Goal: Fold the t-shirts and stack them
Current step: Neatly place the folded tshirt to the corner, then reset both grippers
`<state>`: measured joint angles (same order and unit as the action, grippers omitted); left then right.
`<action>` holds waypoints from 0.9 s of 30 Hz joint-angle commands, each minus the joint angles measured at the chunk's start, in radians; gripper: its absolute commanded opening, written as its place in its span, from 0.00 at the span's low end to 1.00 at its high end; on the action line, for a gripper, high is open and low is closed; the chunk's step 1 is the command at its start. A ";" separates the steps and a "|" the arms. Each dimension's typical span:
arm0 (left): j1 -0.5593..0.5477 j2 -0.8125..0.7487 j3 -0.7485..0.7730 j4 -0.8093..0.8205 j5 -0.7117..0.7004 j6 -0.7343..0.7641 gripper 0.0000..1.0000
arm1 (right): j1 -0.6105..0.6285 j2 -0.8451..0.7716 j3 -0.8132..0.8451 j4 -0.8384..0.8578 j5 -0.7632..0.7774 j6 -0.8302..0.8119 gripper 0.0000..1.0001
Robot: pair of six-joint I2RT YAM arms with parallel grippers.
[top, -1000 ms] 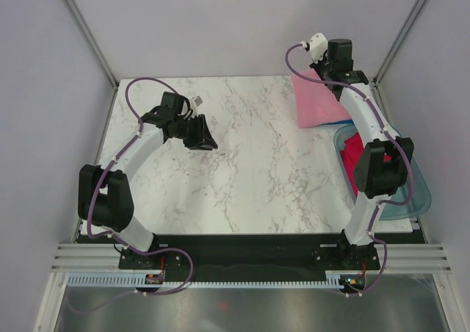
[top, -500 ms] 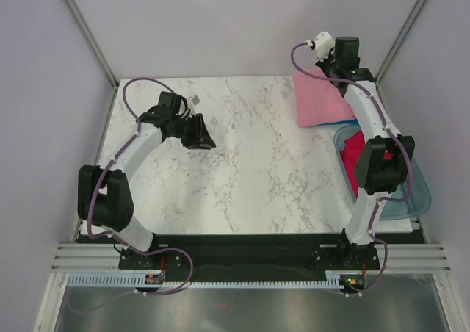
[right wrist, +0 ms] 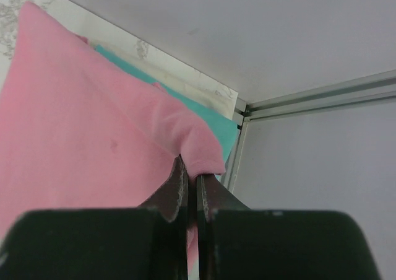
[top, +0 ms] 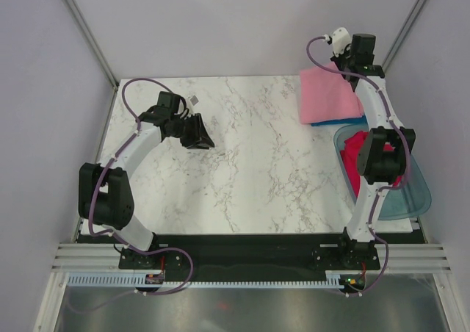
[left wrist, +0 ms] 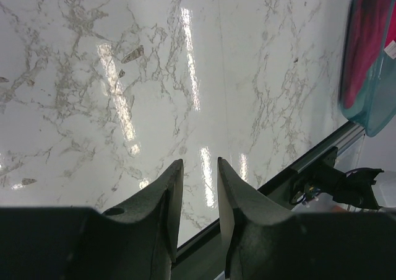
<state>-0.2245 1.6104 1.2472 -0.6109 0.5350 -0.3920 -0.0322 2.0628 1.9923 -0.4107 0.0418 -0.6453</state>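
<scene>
A light pink t-shirt (top: pixel 327 97) lies folded at the table's back right, on top of a teal shirt whose edge (top: pixel 338 121) shows below it. My right gripper (top: pixel 355 71) is shut on the pink shirt's far right corner. In the right wrist view the fingers (right wrist: pixel 197 179) pinch a fold of pink cloth (right wrist: pixel 80 125), with the teal shirt (right wrist: pixel 213 122) beneath it. A crimson red shirt (top: pixel 358 156) lies in the bluish tub (top: pixel 413 194). My left gripper (top: pixel 200 135) hovers over the table's left part, slightly open and empty (left wrist: pixel 199 168).
The tub overhangs the table's right edge and also shows in the left wrist view (left wrist: pixel 378 106), with red cloth (left wrist: pixel 365 38) inside. Frame posts and the back wall stand close behind the pink shirt (right wrist: pixel 309 97). The marble tabletop (top: pixel 257 163) lies between the arms.
My right gripper has moved right and back, dragging the pink shirt towards the back right corner over the teal shirt. The left arm has barely moved.
</scene>
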 commanded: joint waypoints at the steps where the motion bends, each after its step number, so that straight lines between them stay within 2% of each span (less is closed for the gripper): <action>1: 0.004 0.003 0.029 0.019 0.033 0.002 0.36 | -0.070 0.097 0.132 0.093 -0.034 0.006 0.01; 3: 0.004 0.002 0.021 0.019 0.048 0.002 0.36 | -0.089 0.207 0.271 0.096 -0.039 0.035 0.04; 5: 0.005 0.000 0.018 0.019 0.048 0.004 0.36 | -0.121 0.299 0.382 0.114 -0.076 0.079 0.18; 8: 0.004 -0.013 0.014 0.019 0.039 0.008 0.37 | -0.121 0.333 0.396 0.153 -0.011 0.087 0.39; 9: 0.004 -0.020 0.014 0.019 0.027 0.008 0.37 | -0.121 0.332 0.390 0.191 0.006 0.094 0.53; 13: 0.004 -0.024 0.017 0.019 0.037 0.007 0.37 | -0.120 0.266 0.318 0.222 0.017 0.156 0.69; 16: 0.004 -0.033 0.014 0.023 0.056 0.005 0.37 | -0.107 0.194 0.229 0.233 0.023 0.197 0.72; 20: 0.004 -0.061 0.012 0.043 0.056 0.002 0.38 | -0.084 0.029 0.110 0.202 0.030 0.358 0.77; 22: 0.004 -0.073 0.009 0.060 0.068 0.001 0.38 | -0.074 -0.030 0.041 0.187 0.015 0.433 0.72; 24: 0.004 -0.089 0.009 0.065 0.091 0.001 0.38 | -0.066 -0.102 -0.044 0.132 -0.073 0.545 0.59; 27: 0.004 -0.130 0.006 0.092 0.129 0.005 0.38 | -0.038 -0.228 -0.185 0.086 -0.152 0.692 0.48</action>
<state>-0.2245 1.5589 1.2472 -0.5774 0.5896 -0.3920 -0.0891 1.9583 1.8954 -0.2699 -0.0044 -0.1749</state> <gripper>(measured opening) 0.375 0.500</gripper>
